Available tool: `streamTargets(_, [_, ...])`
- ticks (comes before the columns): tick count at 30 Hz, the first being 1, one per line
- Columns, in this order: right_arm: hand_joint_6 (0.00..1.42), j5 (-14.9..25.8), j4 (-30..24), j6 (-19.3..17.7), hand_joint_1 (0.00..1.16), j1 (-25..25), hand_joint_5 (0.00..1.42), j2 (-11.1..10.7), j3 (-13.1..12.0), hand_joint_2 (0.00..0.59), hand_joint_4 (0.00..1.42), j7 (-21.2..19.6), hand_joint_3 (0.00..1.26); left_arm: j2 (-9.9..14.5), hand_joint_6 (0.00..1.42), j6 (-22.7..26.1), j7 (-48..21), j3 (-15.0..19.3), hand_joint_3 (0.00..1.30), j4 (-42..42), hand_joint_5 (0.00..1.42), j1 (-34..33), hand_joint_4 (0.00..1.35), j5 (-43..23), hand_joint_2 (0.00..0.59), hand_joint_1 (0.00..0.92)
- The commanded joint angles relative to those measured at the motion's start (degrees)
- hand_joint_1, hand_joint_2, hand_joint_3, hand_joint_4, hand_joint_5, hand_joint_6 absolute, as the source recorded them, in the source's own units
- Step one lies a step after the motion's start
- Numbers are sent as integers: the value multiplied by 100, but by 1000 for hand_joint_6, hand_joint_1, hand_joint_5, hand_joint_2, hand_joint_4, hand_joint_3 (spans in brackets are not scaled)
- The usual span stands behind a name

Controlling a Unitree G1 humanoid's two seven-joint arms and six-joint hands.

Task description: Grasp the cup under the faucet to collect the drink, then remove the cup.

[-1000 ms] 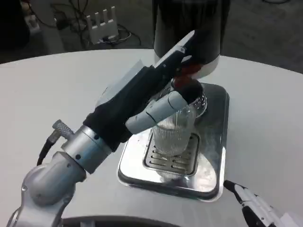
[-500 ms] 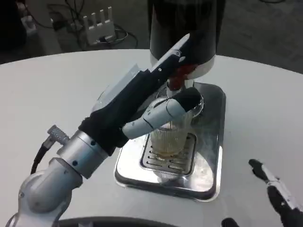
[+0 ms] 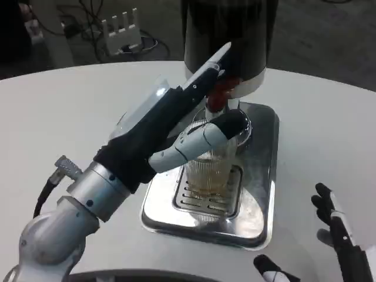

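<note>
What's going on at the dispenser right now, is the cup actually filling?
The left hand works the tap above the clear ribbed plastic cup, which stands on the slotted grate of the shiny metal drip tray under the red faucet of the dark drink dispenser. A shallow layer of amber liquid shows at the cup's bottom, so collection seems to be under way. The right hand waits open over the white table, holding nothing.

Bright even overhead light, glare on the steel tray [image 3: 264, 176] — soft shadows, dim background, slightly soft focus
</note>
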Motion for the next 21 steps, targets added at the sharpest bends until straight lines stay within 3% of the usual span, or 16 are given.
streamTargets(1, [191, 99, 322, -136, 791, -325, 108, 101, 153, 186, 106, -223, 64, 125, 99, -69, -38, -48, 37, 134, 112, 72, 12, 195, 81, 0])
streamTargets(6, [197, 513, 784, -26, 795, -791, 115, 238, 183, 188, 106, -292, 64, 138, 99, -124, -33, -56, 37, 199, 112, 47, 12, 233, 81, 0])
streamTargets(9, [189, 963, 1047, 153, 800, -1068, 119, 299, 140, 188, 106, -217, 64, 141, 102, -137, -29, -54, 37, 235, 112, 10, 12, 250, 80, 0])
streamTargets(13, [190, 902, 1215, 258, 804, -1452, 119, 162, 154, 184, 106, -288, 64, 144, 105, -141, -28, -70, 37, 259, 112, -34, 12, 275, 80, 0])
streamTargets(21, [193, 915, 1554, 473, 803, -2056, 119, 225, 158, 179, 106, -428, 64, 164, 107, -155, -36, -124, 45, 278, 112, -67, 12, 352, 80, 0])
